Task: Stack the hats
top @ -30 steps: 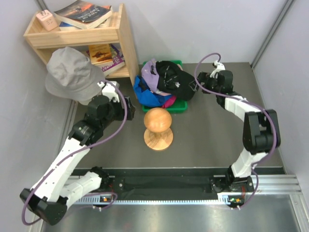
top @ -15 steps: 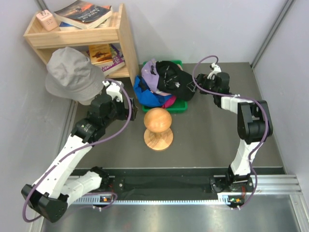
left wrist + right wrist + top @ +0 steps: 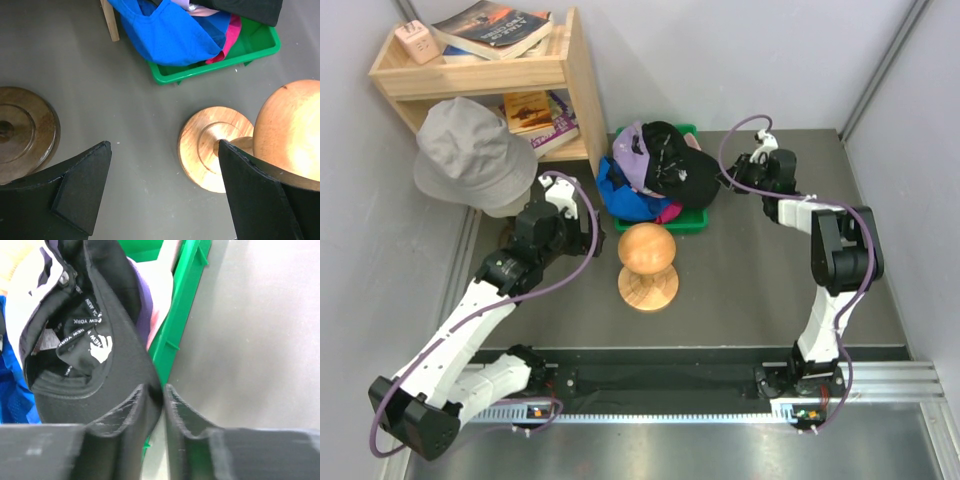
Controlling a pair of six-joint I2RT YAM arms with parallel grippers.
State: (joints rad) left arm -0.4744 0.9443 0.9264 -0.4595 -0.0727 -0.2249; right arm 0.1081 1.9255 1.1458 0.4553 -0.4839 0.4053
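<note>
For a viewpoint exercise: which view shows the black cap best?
The right wrist view: the black cap takes up much of its left half, its edge between the jaws of the right gripper. The top view shows it small on the pile; the left wrist view, only a sliver.

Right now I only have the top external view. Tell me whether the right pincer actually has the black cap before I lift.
Observer: The right wrist view shows the right pincer closed on the edge of the black cap, at the rim of the green bin.
Operator: Give me the cap's orientation.
Observer: Its inside faces the wrist camera; a lining tape reads NEW YORK.
Operator: Now report the left pincer.
Observer: The left pincer is open and empty above the table, with the base of the wooden stand showing between its fingers.
</note>
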